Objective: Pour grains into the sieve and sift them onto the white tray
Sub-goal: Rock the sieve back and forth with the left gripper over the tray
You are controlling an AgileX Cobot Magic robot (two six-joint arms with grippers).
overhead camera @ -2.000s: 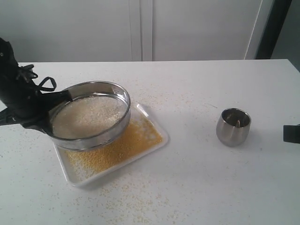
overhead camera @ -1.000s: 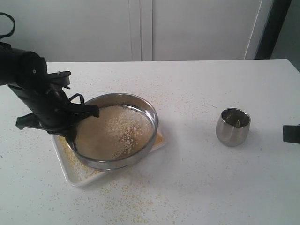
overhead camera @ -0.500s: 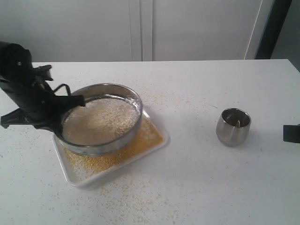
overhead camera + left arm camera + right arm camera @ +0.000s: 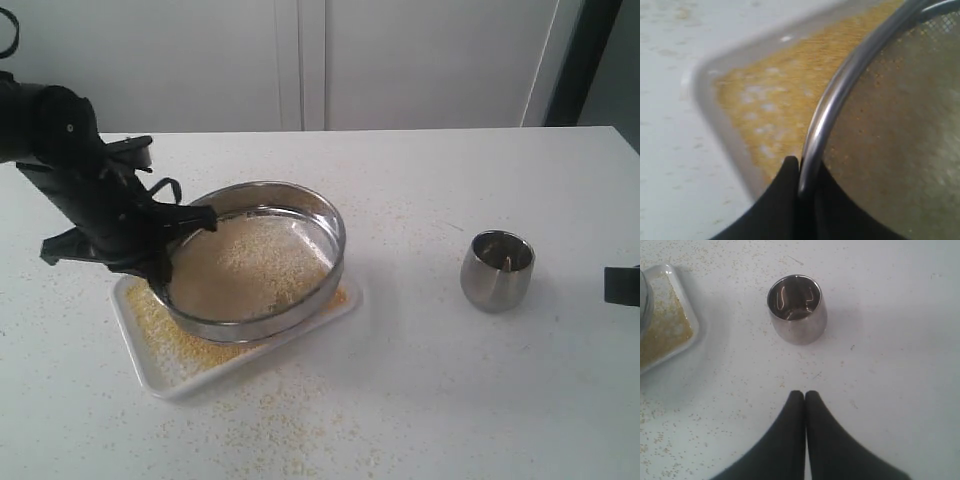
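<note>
The round steel sieve (image 4: pixel 256 262) hangs tilted over the white tray (image 4: pixel 137 345), with whitish grains (image 4: pixel 262 258) left on its mesh. My left gripper (image 4: pixel 165 250) is shut on the sieve's left rim (image 4: pixel 832 105), one finger on each side of it. Fine yellow granules (image 4: pixel 775 85) cover the tray floor (image 4: pixel 662 325) under the sieve. My right gripper (image 4: pixel 804 393) is shut with nothing in it, well above the table near the small steel cup (image 4: pixel 796 308); only a dark bit of it (image 4: pixel 622 285) shows at the exterior view's right edge.
The steel cup (image 4: pixel 497 270) stands upright on the white table to the right of the tray. Crumbs (image 4: pixel 290 425) lie scattered over the tabletop around and in front of the tray. A pale wall with a dark post (image 4: pixel 580 60) is behind the table.
Over two seconds the left arm has swung the sieve right, back left, and now right again above the tray. The cup and the right gripper have stayed put.
</note>
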